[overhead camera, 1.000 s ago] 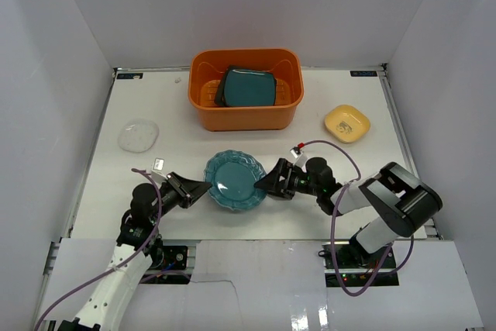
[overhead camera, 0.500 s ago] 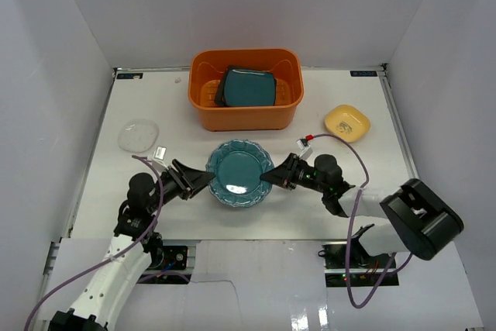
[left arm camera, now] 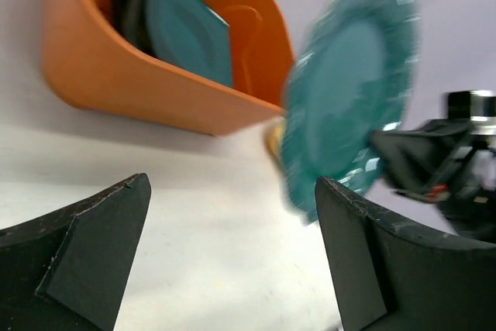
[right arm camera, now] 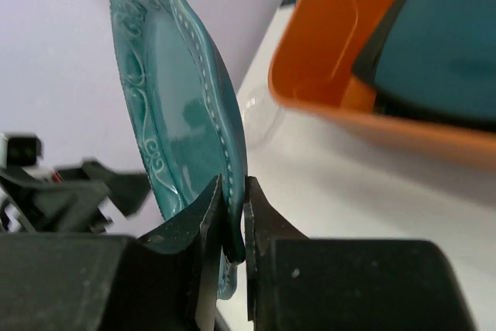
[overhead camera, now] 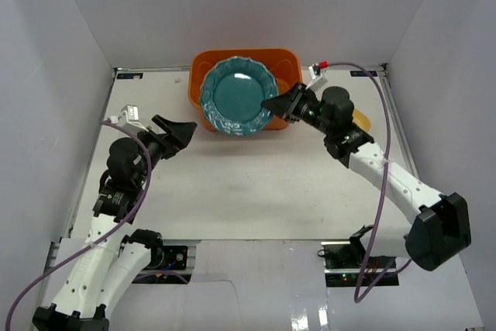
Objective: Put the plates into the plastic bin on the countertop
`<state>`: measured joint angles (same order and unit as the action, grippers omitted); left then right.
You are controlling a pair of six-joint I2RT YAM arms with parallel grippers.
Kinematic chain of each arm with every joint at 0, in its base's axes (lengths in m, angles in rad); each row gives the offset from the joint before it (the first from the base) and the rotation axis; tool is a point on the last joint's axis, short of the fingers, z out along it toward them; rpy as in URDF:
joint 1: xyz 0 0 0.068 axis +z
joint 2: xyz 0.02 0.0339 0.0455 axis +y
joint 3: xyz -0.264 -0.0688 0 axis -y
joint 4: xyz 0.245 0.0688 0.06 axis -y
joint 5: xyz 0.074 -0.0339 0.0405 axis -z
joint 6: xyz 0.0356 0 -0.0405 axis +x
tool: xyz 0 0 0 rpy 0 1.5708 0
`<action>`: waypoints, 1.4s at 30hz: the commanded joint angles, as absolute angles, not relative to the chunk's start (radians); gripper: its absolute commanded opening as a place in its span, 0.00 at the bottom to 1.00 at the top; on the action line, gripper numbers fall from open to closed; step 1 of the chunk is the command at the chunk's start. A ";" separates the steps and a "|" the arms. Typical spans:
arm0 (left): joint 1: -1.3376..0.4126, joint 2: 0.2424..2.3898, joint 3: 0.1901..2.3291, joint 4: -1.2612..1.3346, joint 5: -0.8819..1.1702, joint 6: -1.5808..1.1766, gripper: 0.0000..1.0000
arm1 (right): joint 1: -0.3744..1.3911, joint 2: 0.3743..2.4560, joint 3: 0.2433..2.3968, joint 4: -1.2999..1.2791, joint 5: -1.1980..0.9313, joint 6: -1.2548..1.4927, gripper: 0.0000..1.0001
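The right end effector (overhead camera: pixel 270 105) is pinching the rim of the teal round scalloped plate (overhead camera: pixel 236 97), its two fingers pressed together on either side of the edge, as the right wrist view is showing plainly (right arm camera: pixel 232 218). The plate (right arm camera: pixel 167 91) is hanging in the air, clear of the white surface (overhead camera: pixel 256 184), and is standing steeply on edge rather than lying flat. Seen from above, its face is turning up toward the camera and is covering most of the opening of the orange plastic bin (overhead camera: pixel 292 67). In the left wrist view the plate (left arm camera: pixel 349 91) is sitting to the near side of the bin (left arm camera: pixel 139 91) and not inside it. A teal square plate (left arm camera: pixel 186 36) is leaning inside the bin, with a darker plate showing just behind it, though the view is too cramped to tell which one that is. The same teal square plate (right arm camera: pixel 442 36) is appearing beyond the bin wall (right arm camera: pixel 333 44) in the right wrist view. The left end effector (overhead camera: pixel 182 129) is hovering above the surface to the left of the bin with its fingers spread wide and nothing between them (left arm camera: pixel 232 184), well apart from the plate.
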<state>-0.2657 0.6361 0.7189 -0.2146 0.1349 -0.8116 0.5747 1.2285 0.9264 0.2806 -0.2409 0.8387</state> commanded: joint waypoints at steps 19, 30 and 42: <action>-0.117 0.911 0.539 -0.244 -0.324 -0.976 0.98 | 0.387 1.954 1.781 0.150 -0.328 0.775 0.08; 0.113 0.979 0.440 -0.215 -0.270 -1.034 0.98 | 0.377 2.023 1.750 0.138 -0.301 0.769 0.10; 0.310 1.279 0.542 -0.038 -0.141 -1.068 0.98 | 0.376 1.987 1.723 0.060 -0.290 0.683 0.75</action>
<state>0.2771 1.1984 0.4511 -0.0849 -0.1726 -1.0782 0.3763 2.0636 1.6791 -0.0017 -0.2707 0.7277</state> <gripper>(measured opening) 0.976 0.619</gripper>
